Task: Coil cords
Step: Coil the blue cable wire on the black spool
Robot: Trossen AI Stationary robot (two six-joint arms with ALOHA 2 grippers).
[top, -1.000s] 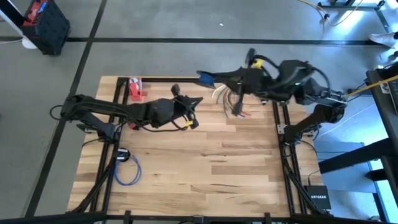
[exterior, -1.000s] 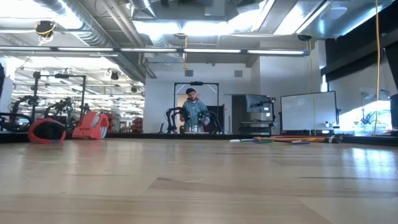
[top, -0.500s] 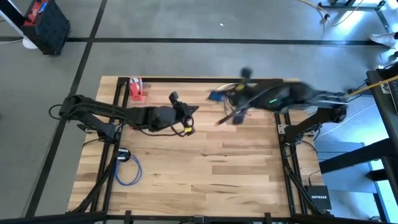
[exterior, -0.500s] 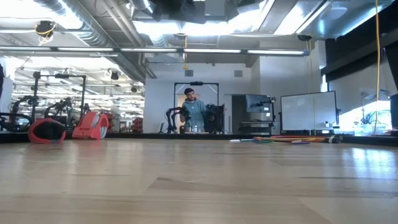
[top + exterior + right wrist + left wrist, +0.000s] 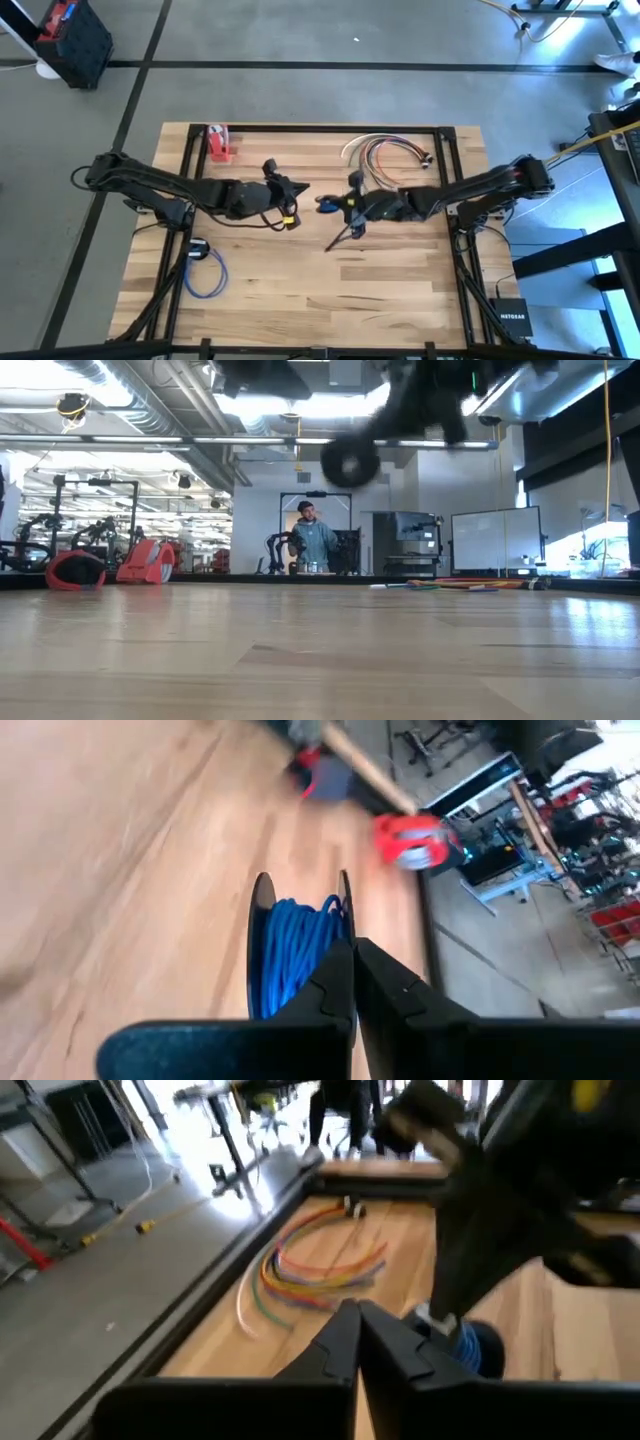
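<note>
Much of the action sits in blur: in the low view only dark smeared shapes of the arms hang near the top edge, with a round dark disc among them, and neither arm's tip can be made out there. From above, the right gripper reaches to the middle of the counter, and a blue spool wound with blue cord shows right in front of its fingers in the right wrist view; the fingers appear pressed together there, but whether the jaws actually clamp the spool cannot be told. From above only a small blue patch shows at that tip, with a thin dark strand trailing from it onto the wood. The left gripper hovers just beside it, toward the left of centre, its jaws clenched on nothing that can be seen. In the left wrist view the right arm's dark body blocks the upper right of the scene, with the blue spool peeking out below it. Behind, near the far edge of the counter, lies a loose bundle of cords in red, orange, white and pale colours, curved in an arc and uncoiled. A loose blue cord loop rests at the counter's near left corner beside a small black disc. A red object stands at the far left corner. A person is visible far back in the room.
</note>
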